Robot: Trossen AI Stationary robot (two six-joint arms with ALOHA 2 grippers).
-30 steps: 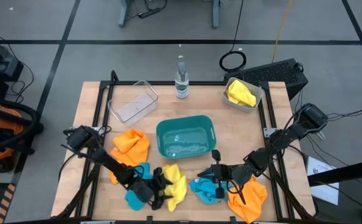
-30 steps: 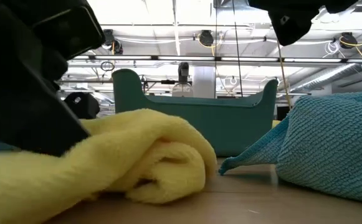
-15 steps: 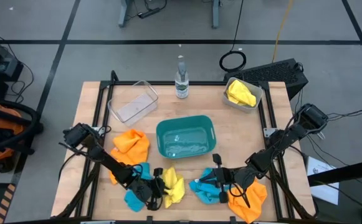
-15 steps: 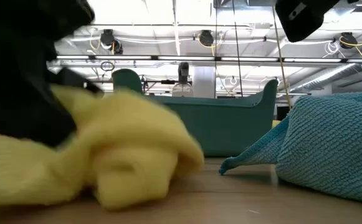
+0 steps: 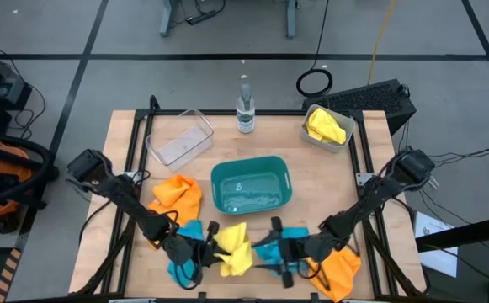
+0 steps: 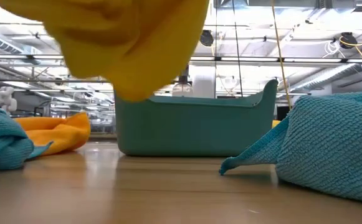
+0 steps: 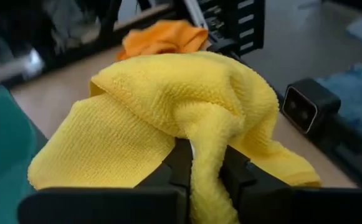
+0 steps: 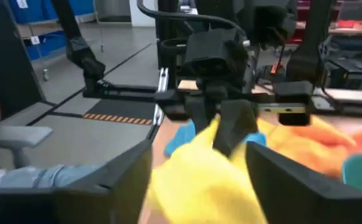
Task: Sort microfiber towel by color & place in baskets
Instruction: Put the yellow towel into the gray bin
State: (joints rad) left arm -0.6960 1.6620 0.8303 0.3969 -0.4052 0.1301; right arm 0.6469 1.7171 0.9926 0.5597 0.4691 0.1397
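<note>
One yellow towel (image 5: 232, 249) lifted off wooden table (image 5: 126, 143)

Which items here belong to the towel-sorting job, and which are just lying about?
Job: yellow towel held by left gripper; teal towels; orange towels; teal basket; clear basket; grey basket with yellow towel; right gripper.

Lying about: clear bottle; cable loop.
</note>
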